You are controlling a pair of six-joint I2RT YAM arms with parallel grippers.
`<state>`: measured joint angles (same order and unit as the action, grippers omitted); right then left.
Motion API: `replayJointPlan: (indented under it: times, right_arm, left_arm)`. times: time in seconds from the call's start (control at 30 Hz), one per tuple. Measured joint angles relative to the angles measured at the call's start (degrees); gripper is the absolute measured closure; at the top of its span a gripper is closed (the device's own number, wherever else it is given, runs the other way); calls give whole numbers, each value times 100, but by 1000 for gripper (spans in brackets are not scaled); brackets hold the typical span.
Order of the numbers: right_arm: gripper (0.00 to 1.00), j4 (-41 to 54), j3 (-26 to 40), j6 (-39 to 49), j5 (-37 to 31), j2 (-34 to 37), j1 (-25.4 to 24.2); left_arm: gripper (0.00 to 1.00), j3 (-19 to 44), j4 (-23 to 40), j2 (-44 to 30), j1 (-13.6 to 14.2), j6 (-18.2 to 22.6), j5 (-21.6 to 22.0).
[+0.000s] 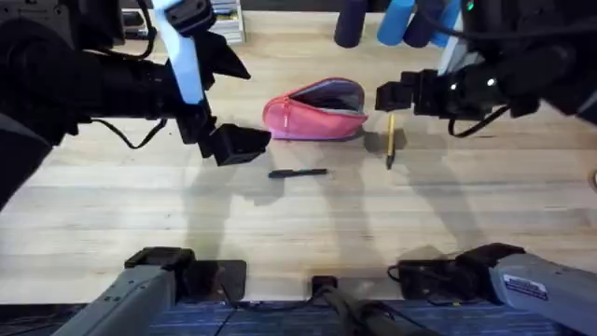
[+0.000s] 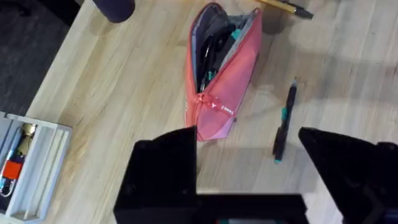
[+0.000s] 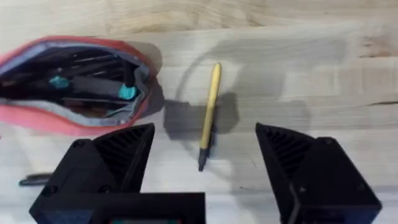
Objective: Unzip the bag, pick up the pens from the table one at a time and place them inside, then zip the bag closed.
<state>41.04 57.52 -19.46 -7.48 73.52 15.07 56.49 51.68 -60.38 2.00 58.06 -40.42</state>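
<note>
Fingers of the right gripper (image 3: pixel 205 180) stand wide apart and hold nothing, poised above the yellow pen (image 3: pixel 209 116), which lies on the table (image 1: pixel 112 205) in the gap between them as the right wrist view shows it. Fingers of the left gripper (image 2: pixel 249 168) are likewise spread and empty, hanging just off the near end of the bag (image 2: pixel 221 74) with the black pen (image 2: pixel 284 123) on the wood close by. From overhead, the bag (image 1: pixel 315 110) sits at mid-table, its zip already drawn back and its mouth gaping so that the grey lining and some dark contents with teal tips show. The black pen (image 1: pixel 298 173) lies just in front of it, the yellow pen (image 1: pixel 390 140) just off its right end, and neither touches the fabric. The left gripper (image 1: pixel 233 145) hovers off the bag's left end, the right gripper (image 1: pixel 401 96) off its right. Unzipping therefore appears done, and the step in hand is judged to be the first pick-up, most likely the yellow pen. The next move calls for a straight descent with the fingers astride the barrel, closing across its width near the middle so the pen stays level, then a lift and a short carry over the open mouth. Zipping remains for later, once both pens are inside.
</note>
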Motion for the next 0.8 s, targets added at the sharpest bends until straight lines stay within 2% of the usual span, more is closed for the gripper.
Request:
replayJointPlan:
  times: [0.17,0.3,0.8]
  right_arm:
    - [5,-464,-363,-156,-61,25,0]
    - [5,-815,-649,-200,-197,423,-22]
    - [5,-1432,-694,-202,-40,1521,-270]
  left_arm:
    - [8,0,2,0,0,0,0]
    - [8,0,2,0,0,0,0]
    - [8,0,0,0,0,0,0]
